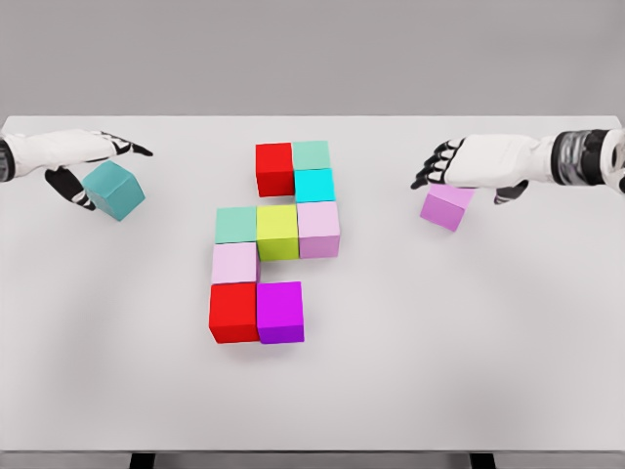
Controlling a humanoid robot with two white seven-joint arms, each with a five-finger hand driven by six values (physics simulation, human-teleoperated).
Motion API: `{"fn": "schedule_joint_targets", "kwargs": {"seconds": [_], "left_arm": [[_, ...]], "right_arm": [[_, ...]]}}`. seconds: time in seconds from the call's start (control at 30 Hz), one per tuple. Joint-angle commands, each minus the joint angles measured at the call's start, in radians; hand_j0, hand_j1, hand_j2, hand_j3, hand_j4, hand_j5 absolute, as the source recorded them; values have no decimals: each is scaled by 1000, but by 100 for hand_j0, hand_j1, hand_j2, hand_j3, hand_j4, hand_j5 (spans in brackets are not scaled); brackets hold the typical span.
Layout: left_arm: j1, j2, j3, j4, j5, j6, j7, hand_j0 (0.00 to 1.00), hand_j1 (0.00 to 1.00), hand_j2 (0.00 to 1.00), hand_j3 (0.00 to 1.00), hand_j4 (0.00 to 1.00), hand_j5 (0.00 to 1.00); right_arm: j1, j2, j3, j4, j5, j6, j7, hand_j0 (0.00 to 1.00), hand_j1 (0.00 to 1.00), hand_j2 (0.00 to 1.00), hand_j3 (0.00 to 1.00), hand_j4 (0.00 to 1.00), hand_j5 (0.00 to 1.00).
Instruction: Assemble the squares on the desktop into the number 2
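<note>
Several cubes sit joined in the table's middle: red point(274, 169), mint point(311, 154), cyan point(314, 185), mint point(235, 225), yellow-green point(277, 231), pale pink point(318, 229), pale pink point(234, 263), red point(232, 313) and magenta point(279, 312). At the far left a teal cube point(114, 190) lies turned at an angle just under my left hand point(98, 166); the fingers stretch straight over it and the thumb sits at its left side. At the right my right hand point(469, 176) covers the top of a violet cube point(447, 206), with fingers curled at one side and thumb at the other.
The white table point(439, 371) spans the whole view, with its far edge against a grey wall and its front edge at the bottom of the picture.
</note>
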State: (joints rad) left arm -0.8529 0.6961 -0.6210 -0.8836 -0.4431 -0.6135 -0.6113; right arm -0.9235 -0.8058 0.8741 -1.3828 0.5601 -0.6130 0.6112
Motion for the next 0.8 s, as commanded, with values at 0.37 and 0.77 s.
{"fn": "schedule_joint_targets", "kwargs": {"seconds": [0.37, 0.77], "left_arm": [[3, -13, 3, 9, -51, 3, 0, 100, 100, 100, 100, 100, 100], [5, -41, 14, 64, -109, 3, 0, 95, 95, 95, 95, 95, 95]], "right_arm": [[-37, 50, 45, 73, 18, 2, 0, 100, 100, 100, 100, 100, 100], [-43, 80, 63, 123, 21, 2, 0, 100, 100, 100, 100, 100, 100]]}}
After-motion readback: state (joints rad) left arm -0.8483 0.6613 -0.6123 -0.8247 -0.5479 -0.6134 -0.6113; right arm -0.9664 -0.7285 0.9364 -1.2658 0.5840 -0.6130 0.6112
